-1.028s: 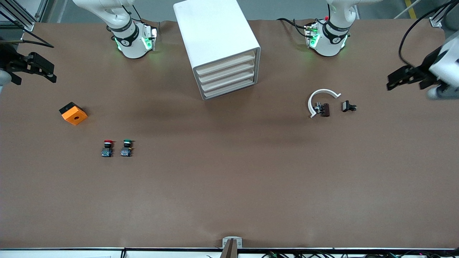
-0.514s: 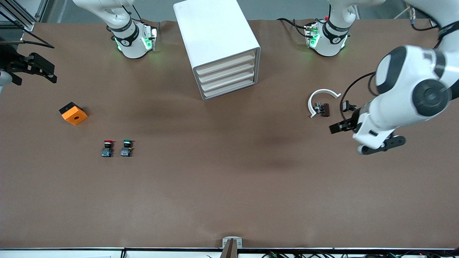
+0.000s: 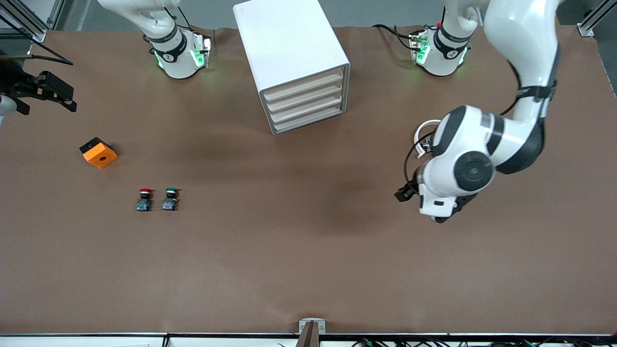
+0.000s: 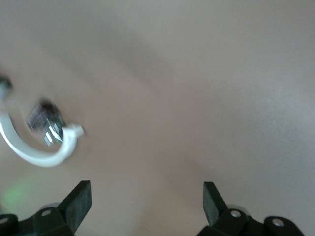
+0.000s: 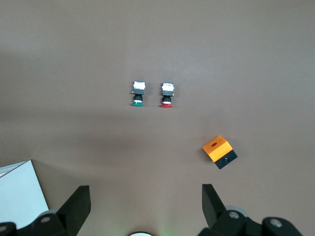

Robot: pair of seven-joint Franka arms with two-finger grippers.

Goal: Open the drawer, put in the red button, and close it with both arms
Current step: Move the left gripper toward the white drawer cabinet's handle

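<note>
- Your cabinet (image 3: 294, 58) stands mid-tabletop near the bases. All four drawers are shut, with fronts facing the front camera and angled toward the left arm's end.
- I can't tell which drawer (image 3: 304, 99) you'll pick; each runs wide across the cabinet front, so the pull must come straight out along the cabinet's depth.
- The left claw (image 3: 404, 193) hangs over bare tabletop, nearer the front camera than the cabinet and toward the left arm's end. The left wrist view shows its fingers (image 4: 78, 199) spread wide with nothing between them.
- The drawer fronts lie from that claw up toward the bases and toward the middle of the table. This arm looks the nearer to the cabinet.
- A white curved piece (image 3: 420, 135) with a small dark part by it lies just beside that arm's wrist; keep clear of it.
- The right claw (image 3: 46, 91) waits at the right arm's edge of the tabletop, wide and empty.
- The red button (image 3: 144, 199) lies on its side toward the right arm's end, nearer the front camera than the orange block (image 3: 98, 152).
- Its long axis runs from base to cap, cap pointing toward the bases. The green button (image 3: 169, 199) lies just beside it, parallel, toward the cabinet's side.
- The right arm is plainly the nearer one for that pick.
</note>
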